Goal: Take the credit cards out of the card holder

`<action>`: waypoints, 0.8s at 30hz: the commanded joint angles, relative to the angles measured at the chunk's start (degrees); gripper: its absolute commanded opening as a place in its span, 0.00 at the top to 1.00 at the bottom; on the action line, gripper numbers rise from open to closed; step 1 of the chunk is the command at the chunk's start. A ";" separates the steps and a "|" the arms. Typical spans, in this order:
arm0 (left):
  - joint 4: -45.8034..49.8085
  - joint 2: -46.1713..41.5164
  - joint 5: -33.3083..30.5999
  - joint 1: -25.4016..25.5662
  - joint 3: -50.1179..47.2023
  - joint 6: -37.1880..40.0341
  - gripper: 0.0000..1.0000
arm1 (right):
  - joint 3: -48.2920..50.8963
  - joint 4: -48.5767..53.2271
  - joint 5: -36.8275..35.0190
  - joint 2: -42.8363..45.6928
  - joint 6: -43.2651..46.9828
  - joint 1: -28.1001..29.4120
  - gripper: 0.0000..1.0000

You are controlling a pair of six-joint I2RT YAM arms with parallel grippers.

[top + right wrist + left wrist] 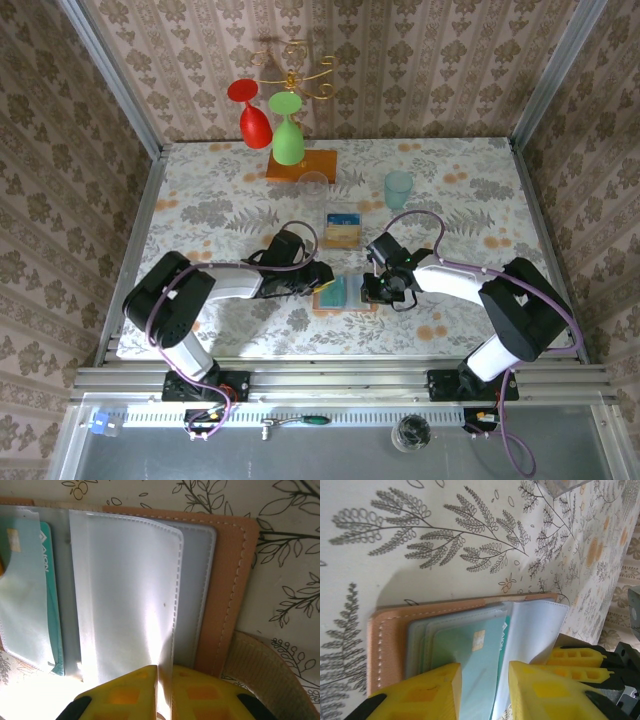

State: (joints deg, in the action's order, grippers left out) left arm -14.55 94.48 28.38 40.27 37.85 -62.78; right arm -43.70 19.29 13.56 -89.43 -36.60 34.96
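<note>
The salmon-brown card holder [340,295] lies open on the table between both grippers. In the left wrist view its leather edge [390,630] shows with a teal credit card [475,650] with a gold chip in a clear pocket. My left gripper [485,692] stands over that pocket, jaws apart, the left finger [425,692] touching the sleeve. My right gripper [165,692] is shut on the edge of a clear sleeve [125,590] of the holder [230,580], lifting it. A teal card [47,610] sits at the left. Tan-orange cards with a blue strip [343,230] lie stacked behind the holder.
An orange wooden rack base [300,165] stands at the back with a red goblet [252,115] and a green goblet [288,135] hanging over it. A clear glass [314,183] and a teal cup [398,187] stand near it. Metal rails edge the table.
</note>
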 commanded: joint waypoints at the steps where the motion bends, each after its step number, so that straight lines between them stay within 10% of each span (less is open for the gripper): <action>1: 4.62 -2.67 -1.70 -0.81 -0.21 1.61 0.69 | 1.45 0.97 -3.19 -0.95 1.52 -0.33 0.88; 24: 9.07 -6.22 -2.36 -2.66 -0.76 3.38 0.69 | -0.63 7.70 -7.30 2.63 4.92 -1.12 0.81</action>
State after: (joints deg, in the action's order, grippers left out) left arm -6.35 89.38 26.76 37.78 37.85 -60.38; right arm -43.77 22.11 10.09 -88.09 -32.99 34.28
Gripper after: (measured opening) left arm 0.308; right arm 0.185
